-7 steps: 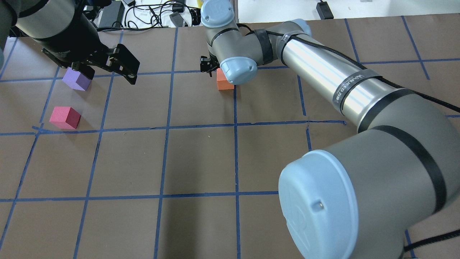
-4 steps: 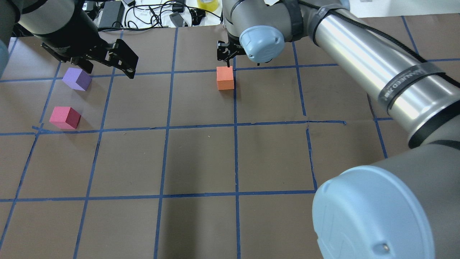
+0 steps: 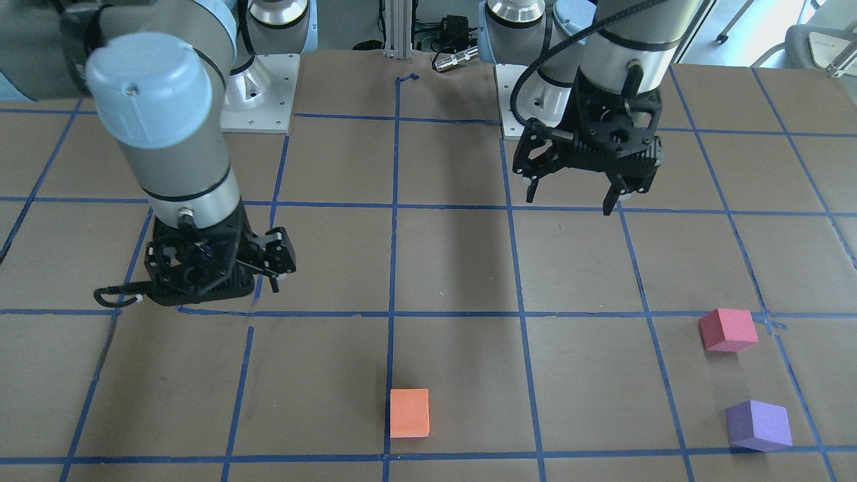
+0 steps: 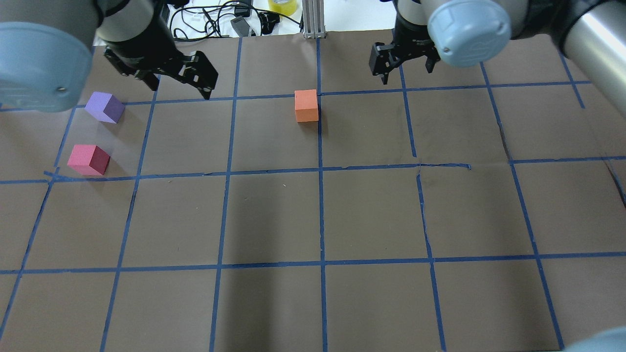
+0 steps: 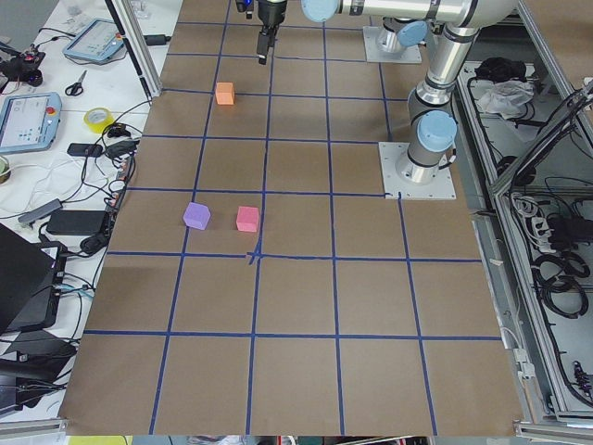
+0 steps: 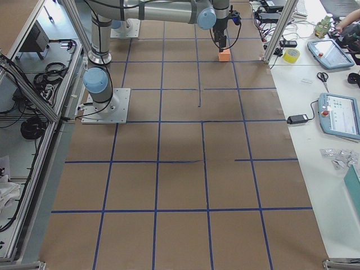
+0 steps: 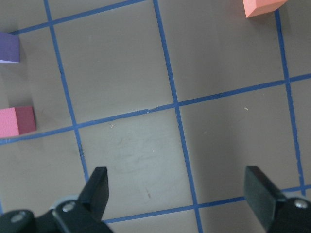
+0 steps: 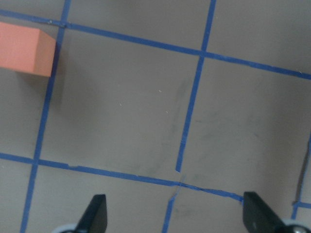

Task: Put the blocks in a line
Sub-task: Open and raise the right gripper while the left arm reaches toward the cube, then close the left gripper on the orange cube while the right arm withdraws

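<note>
- Brown paper with a blue tape grid covers the table (image 4: 274, 215). The orange block (image 4: 306, 105) sits against a grid line, well apart from the purple block (image 4: 104, 107) and the pink-red block (image 4: 88, 159), which lie near each other on the robot's left.
- No line is formed yet. The left gripper (image 4: 181, 89) looks best placed to fetch one of that pair: come down square over opposite flat faces and squeeze the foam lightly.
- Its fingers are spread wide, holding and touching nothing.
- The right gripper (image 4: 406, 69) hangs equally wide apart and empty, clear of the orange block.
</note>
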You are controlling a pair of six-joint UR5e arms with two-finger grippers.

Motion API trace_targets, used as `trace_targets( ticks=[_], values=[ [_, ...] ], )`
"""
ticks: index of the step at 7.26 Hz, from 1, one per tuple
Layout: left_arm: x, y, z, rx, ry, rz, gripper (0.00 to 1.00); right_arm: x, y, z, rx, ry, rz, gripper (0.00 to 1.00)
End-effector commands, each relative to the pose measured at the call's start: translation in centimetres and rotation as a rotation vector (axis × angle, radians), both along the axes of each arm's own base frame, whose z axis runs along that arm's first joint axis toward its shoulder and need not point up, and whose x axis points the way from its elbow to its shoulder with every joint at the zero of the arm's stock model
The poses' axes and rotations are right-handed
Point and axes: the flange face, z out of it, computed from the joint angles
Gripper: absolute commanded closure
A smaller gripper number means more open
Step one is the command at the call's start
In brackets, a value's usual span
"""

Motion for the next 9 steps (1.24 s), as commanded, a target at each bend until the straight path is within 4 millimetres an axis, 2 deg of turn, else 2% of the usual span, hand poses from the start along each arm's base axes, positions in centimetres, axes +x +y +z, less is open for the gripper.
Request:
trace_targets(
  ticks=[1,2,3,4,5,7,9],
  values=[
    [-6.7,-3.9,-7.2,-0.014,0.033,0.009,0.00,-5.8,4.4,-2.1,0.064,-0.003,-0.013,0.00],
    [-9.1,-6.3,-11.0,-0.062,0.072,0.022,0.00,-5.7,4.7,-2.8,0.066,-0.004,-0.011,0.00],
    [-10.0,-8.1,-15.1,-0.048,0.102,0.008,0.00,-5.6,4.5,-2.1,0.026,-0.003,-0.014,0.00],
    [-11.3,-9.0,-18.0,-0.052,0.105,-0.003,0.00,-5.7,4.3,-1.7,0.004,-0.003,-0.005,0.00],
    [-12.2,-9.4,-19.8,-0.041,0.102,-0.017,0.00,-5.6,4.6,-1.0,-0.010,-0.003,-0.004,0.00],
    [-12.7,-10.6,-24.9,-0.018,0.105,-0.016,0.00,-5.7,4.5,-0.6,-0.042,0.011,-0.021,0.00],
    [-13.3,-11.1,-27.6,0.006,0.134,-0.001,0.00,-5.5,4.7,-0.5,-0.037,-0.003,-0.017,0.00]
  ],
)
